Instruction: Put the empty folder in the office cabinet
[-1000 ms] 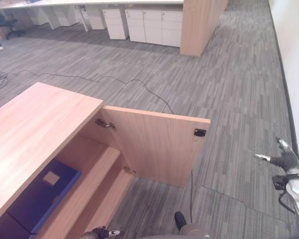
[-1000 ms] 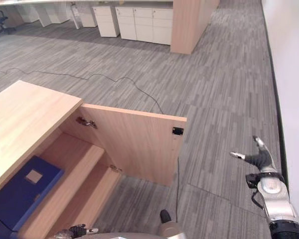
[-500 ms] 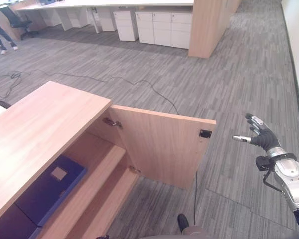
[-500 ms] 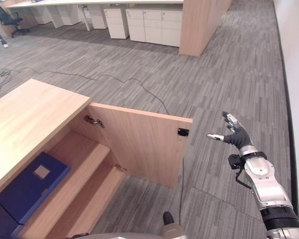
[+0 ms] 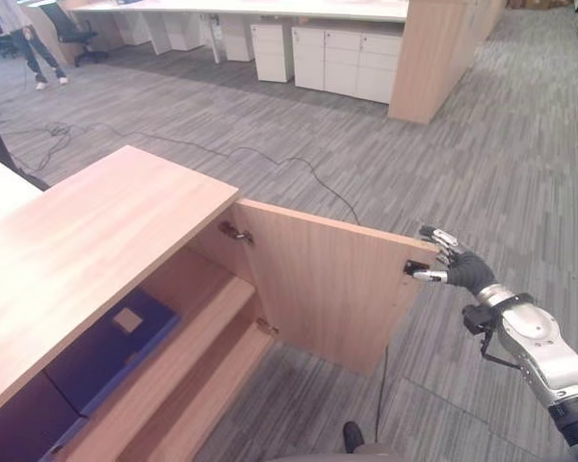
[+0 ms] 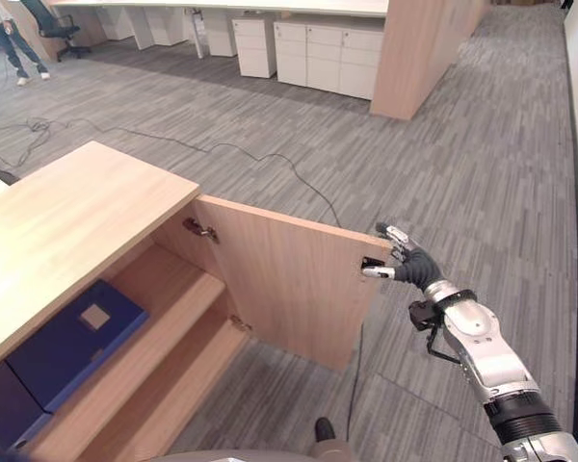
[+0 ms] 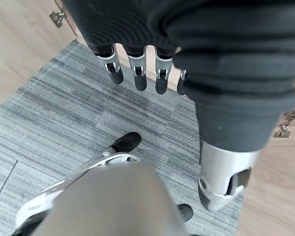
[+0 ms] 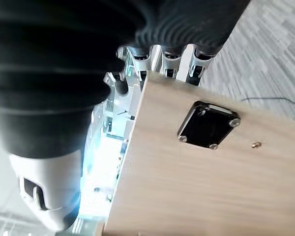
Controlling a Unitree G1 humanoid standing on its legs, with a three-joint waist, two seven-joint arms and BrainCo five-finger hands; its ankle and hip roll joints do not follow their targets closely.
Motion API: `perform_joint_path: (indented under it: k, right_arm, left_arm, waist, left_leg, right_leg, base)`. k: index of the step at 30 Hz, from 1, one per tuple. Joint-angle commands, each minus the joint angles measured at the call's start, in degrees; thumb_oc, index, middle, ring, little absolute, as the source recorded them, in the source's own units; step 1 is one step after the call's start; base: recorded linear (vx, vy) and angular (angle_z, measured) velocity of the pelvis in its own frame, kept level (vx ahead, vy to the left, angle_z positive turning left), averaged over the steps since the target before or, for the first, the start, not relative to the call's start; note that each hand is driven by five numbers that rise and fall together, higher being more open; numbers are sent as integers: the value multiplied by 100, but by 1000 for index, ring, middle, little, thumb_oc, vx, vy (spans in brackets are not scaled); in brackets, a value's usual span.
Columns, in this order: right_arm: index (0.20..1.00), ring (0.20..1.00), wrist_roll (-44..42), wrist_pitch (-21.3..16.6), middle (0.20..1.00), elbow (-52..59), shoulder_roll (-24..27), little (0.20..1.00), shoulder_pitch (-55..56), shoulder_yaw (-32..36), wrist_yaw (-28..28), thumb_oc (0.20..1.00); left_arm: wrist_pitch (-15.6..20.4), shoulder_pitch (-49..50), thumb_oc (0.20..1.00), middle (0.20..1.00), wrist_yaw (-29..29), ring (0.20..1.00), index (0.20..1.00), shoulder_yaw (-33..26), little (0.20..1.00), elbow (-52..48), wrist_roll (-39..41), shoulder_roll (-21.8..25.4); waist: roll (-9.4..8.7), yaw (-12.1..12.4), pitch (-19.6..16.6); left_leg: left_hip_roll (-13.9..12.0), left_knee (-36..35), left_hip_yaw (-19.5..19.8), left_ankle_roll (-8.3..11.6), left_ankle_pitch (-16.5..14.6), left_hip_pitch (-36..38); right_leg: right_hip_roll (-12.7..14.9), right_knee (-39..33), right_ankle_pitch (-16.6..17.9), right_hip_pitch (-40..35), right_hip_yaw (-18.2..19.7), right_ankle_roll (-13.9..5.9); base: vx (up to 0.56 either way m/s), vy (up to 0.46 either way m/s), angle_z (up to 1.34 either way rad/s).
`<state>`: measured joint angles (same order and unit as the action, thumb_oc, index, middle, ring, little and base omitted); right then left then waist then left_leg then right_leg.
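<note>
Blue folder [image 6: 72, 342] lies flat on the upper shelf [image 6: 164, 289] inside the office cabinet [image 5: 106, 250], label patch up, just beside a darker folder [image 6: 0, 409] further in; so the task's thing is already in the cabinet, in neither hand; judgement: the placing itself looks done and what remains is shutting the cabinet. Cabinet door [image 5: 332, 289] stands swung wide, hinged on the cabinet side with its free edge out over the carpet floor [image 5: 482, 144]; that leaves the shelves exposed, the lower shelf [image 6: 164, 390] bare. Right hand [image 6: 405, 265] is at the door's free upper corner, beside the small black catch plate [image 8: 206, 125] on the inner face; in the right wrist view the fingers [image 8: 169, 61] reach over the door's edge, roughly straight, thumb apart, nothing grasped; I read the hand as released and laid against the door rather than clamped on it, though the tips past the edge are partly hidden; judgement: this placement at the far edge from the hinges [image 5: 234, 231] gives the most leverage for pushing the door to. Left hand [image 7: 137, 69] hangs low by the cabinet's front, fingers loosely extended and empty, idle. Next move, as a guess: push the corner inward toward the cabinet; risk is fingers slipping off the thin edge, or being caught between door and cabinet as it closes. A person [image 5: 24, 38] stands far beyond the cabinet, by the office chair [image 5: 72, 24].
</note>
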<state>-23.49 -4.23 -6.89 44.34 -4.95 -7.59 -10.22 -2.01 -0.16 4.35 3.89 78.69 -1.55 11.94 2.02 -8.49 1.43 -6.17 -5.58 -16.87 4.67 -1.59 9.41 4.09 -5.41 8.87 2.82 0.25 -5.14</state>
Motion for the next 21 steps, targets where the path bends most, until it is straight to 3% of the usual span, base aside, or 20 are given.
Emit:
perform_joint_path:
  k: [1, 13, 16, 17, 18, 20, 21]
  right_arm:
    - [1000, 1000, 10, -198, 1000, -156, -214, 1000, -463, -96, -41, 1000]
    - [1000, 1000, 245, -78, 1000, -253, -555, 1000, -559, -879, -212, 1000]
    - [1000, 1000, -131, -46, 1000, 67, -680, 1000, -527, -1015, -433, 1000]
    - [1000, 1000, -1524, 199, 1000, 377, -1341, 1000, -432, -1444, -970, 1000]
    - [1000, 1000, -1524, 199, 1000, 376, -1345, 1000, -435, -1445, -970, 1000]
    - [1000, 1000, -2118, 424, 1000, 411, -1720, 1000, -363, -2056, -1196, 1000]
    - [1000, 1000, -2413, 757, 1000, 673, -1836, 1000, -344, -2625, -1522, 1000]
  left_arm:
    - [77, -229, 1000, 1000, -12, 1000, 1000, -60, 1000, 361, -171, 451]
    - [79, -214, 1000, 1000, -83, 1000, 1000, -97, 1000, 394, -227, 483]
    - [82, -215, 1000, 1000, -104, 1000, 1000, -133, 1000, 419, -202, 491]
    - [103, -190, 1000, 1000, -91, 1000, 1000, -146, 1000, 432, -137, 451]
    - [103, -190, 1000, 1000, -90, 1000, 1000, -148, 1000, 432, -137, 456]
    - [107, -180, 1000, 1000, -90, 1000, 1000, -157, 1000, 362, -23, 459]
    - [115, -181, 1000, 1000, -140, 1000, 1000, -179, 1000, 308, 64, 491]
  waist:
    - [-359, 96, -169]
    - [-357, 212, -130]
    - [-365, 225, -118]
    - [-366, 257, -77]
    - [-377, 257, -94]
    - [-411, 319, -71]
    - [-435, 383, -34]
  left_leg:
    - [241, 162, 149, -267, -458, 98]
    - [255, 157, 216, -268, -435, 87]
    - [251, 152, 228, -265, -423, 77]
    - [250, 163, 211, -266, -425, 81]
    - [259, 162, 209, -266, -412, 59]
    - [262, 169, 188, -258, -398, 29]
    - [254, 181, 197, -246, -393, 22]
  right_leg:
    - [220, 41, -193, 280, -242, -437]
    - [255, 41, -219, 246, -316, -419]
    - [254, 41, -221, 247, -330, -420]
    - [257, 41, -201, 251, -361, -432]
    - [265, 41, -193, 275, -355, -431]
    - [283, 41, -165, 308, -385, -441]
    - [301, 41, -164, 288, -442, -457]
  base:
    - [0, 0, 0]
    - [0, 0, 0]
    - [0, 0, 0]
    - [0, 0, 0]
    - [-31, 21, -5]
    - [-37, 11, -19]
    - [-41, 14, -23]
